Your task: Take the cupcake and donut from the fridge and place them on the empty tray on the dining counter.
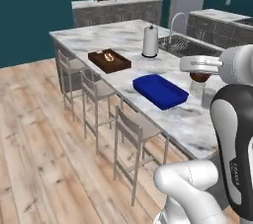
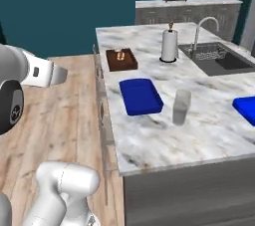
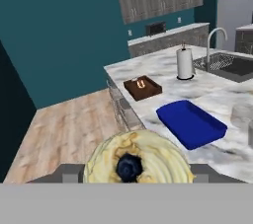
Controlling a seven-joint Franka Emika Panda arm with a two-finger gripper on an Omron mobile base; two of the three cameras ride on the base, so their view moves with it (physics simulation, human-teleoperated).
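Note:
My gripper (image 3: 131, 174) is shut on the cupcake (image 3: 137, 159), whose tan frosted top with a dark centre hides the fingertips in the hand view. In the left base view the dark brown cupcake (image 1: 200, 77) hangs under the white hand, above the dining counter (image 1: 192, 124) and to the right of the blue tray (image 1: 160, 91). The tray (image 2: 140, 96) lies empty on the marble near the counter's stool-side edge, and in the hand view the tray (image 3: 191, 123) is ahead and to the right. The donut and the fridge are out of view.
A dark brown wooden tray (image 1: 109, 60) and a paper towel roll (image 1: 150, 41) stand farther along the counter. A clear glass (image 2: 181, 106) stands right of the blue tray. The sink (image 2: 219, 58) with tap and a smaller blue board (image 2: 246, 108) are beyond. Stools (image 1: 136, 129) line the counter's edge.

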